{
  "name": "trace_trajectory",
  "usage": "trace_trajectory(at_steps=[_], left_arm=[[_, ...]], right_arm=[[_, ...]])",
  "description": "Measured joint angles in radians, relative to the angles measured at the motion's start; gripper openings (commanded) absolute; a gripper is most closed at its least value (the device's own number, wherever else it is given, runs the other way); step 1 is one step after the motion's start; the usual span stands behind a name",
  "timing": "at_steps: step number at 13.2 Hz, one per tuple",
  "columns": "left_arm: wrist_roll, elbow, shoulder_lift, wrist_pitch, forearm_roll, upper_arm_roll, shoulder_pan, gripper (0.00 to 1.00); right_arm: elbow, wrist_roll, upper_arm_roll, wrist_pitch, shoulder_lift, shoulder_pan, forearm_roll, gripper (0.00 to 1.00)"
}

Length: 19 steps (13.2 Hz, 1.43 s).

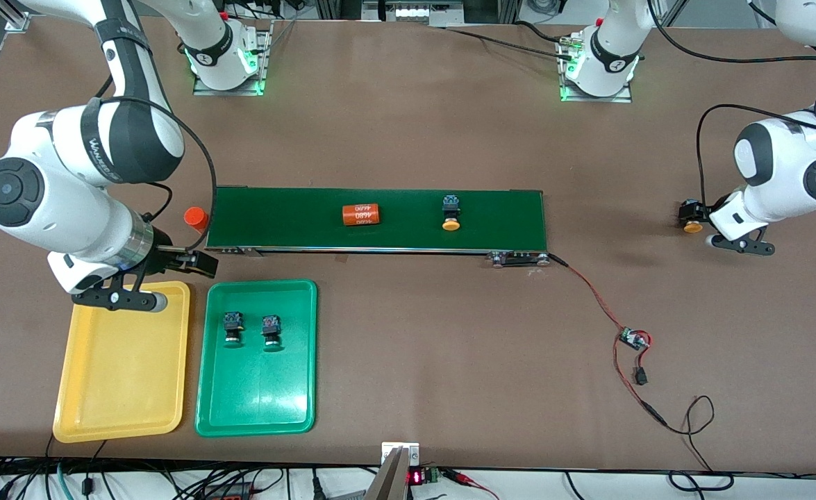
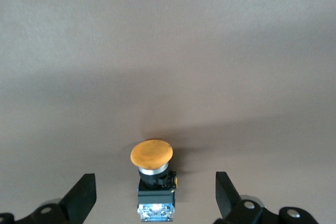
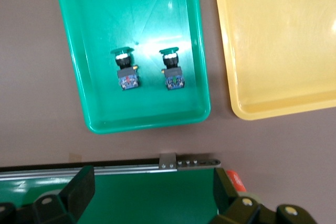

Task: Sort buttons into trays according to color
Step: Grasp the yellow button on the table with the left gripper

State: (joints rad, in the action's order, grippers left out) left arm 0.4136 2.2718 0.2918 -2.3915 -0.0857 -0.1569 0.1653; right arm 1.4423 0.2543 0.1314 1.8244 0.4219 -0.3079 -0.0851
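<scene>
Two green-capped buttons (image 1: 233, 330) (image 1: 271, 332) lie side by side in the green tray (image 1: 255, 403), also in the right wrist view as buttons (image 3: 126, 70) (image 3: 172, 70) in that tray (image 3: 136, 9). The yellow tray (image 1: 123, 375) beside it holds nothing. One orange-capped button (image 1: 451, 213) lies on the conveyor belt (image 1: 276, 222). Another orange-capped button (image 1: 692, 226) (image 2: 152, 174) lies on the table toward the left arm's end, between the wide-open fingers of my left gripper (image 1: 698, 217) (image 2: 153, 184), touching neither. My right gripper (image 1: 192, 262) (image 3: 152, 192) hangs open and empty over the belt's end by the trays.
An orange cylinder with white numbers (image 1: 361, 214) lies on the belt. A second orange cylinder (image 1: 196, 217) (image 3: 236, 180) stands just off the belt's end by the right arm. A small circuit board (image 1: 633, 339) with red wires trails from the belt's other end.
</scene>
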Motion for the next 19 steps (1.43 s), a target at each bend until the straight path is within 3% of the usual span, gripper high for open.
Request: trace_trajectory(at_steps=[5,6,9,14,19], left_arm=[[0.042,0.122,0.001,-0.135,0.000,-0.008,0.032,0.97],[0.045,0.144,0.001,-0.154,0.000,-0.012,0.036,0.93],[0.047,0.179,0.001,-0.208,0.000,-0.016,0.042,0.58],[0.049,0.182,0.001,-0.214,0.000,-0.016,0.042,0.30],[0.050,0.156,-0.022,-0.165,0.000,-0.013,0.040,0.24]], right_arm=[[0.050,-0.001,-0.005,-0.006,0.001,-0.010,0.000,1.00],[0.055,-0.002,-0.005,-0.006,0.001,-0.010,0.000,1.00],[0.062,-0.003,-0.010,-0.006,0.000,-0.016,0.000,1.00],[0.073,-0.017,-0.011,-0.006,0.000,-0.037,0.000,1.00],[0.077,-0.024,-0.010,-0.024,0.000,-0.036,0.000,1.00]])
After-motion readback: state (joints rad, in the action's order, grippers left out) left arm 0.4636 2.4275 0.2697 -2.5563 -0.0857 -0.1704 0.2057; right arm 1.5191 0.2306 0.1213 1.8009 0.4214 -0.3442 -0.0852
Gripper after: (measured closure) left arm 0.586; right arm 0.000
